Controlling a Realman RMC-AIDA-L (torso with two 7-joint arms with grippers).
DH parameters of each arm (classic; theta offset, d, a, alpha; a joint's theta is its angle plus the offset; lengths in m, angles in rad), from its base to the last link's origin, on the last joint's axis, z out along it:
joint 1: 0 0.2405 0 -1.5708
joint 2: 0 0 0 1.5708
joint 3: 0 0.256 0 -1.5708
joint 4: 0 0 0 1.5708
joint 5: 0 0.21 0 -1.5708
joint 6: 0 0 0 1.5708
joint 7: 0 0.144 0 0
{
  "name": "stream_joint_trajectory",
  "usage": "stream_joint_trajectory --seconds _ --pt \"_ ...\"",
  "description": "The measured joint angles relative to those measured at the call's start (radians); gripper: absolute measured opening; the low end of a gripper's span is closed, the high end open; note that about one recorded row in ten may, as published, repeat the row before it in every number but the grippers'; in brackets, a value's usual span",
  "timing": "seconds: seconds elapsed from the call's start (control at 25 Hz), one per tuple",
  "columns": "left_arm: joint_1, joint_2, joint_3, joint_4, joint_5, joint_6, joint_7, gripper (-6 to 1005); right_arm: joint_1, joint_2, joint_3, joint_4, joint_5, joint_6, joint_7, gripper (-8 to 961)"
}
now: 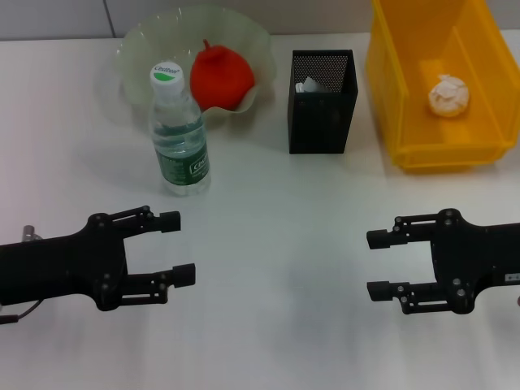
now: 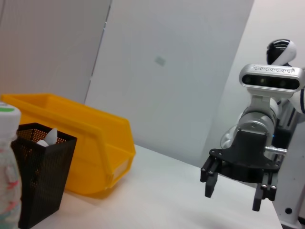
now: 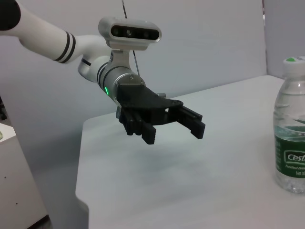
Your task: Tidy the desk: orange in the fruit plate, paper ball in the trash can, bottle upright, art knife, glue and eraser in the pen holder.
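The orange (image 1: 221,75) lies in the pale fruit plate (image 1: 138,45) at the back left. Just in front of the plate the bottle (image 1: 179,134) stands upright, cap on. A paper ball (image 1: 449,95) rests inside the yellow trash can (image 1: 390,97) at the back right. Between them is the black mesh pen holder (image 1: 322,101) with something white inside; I cannot make out art knife, glue or eraser. My left gripper (image 1: 185,248) hovers open at the front left, and my right gripper (image 1: 370,264) is open at the front right. Both hold nothing.
White tabletop (image 1: 276,244) lies between the two grippers. The left wrist view shows the right gripper (image 2: 233,199) beyond the trash can (image 2: 86,143) and pen holder (image 2: 40,171). The right wrist view shows the left gripper (image 3: 174,135) and the bottle (image 3: 290,129).
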Motion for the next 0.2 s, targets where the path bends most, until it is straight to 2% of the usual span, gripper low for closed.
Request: stream_joint_trajectory --seconds 0.2 --pt "-0.028 -0.005 0.000 0.002 0.042 0.002 -0.006 834 -0.004 -0.002 0.005 0.019 -0.001 0.020 -0.023 655"
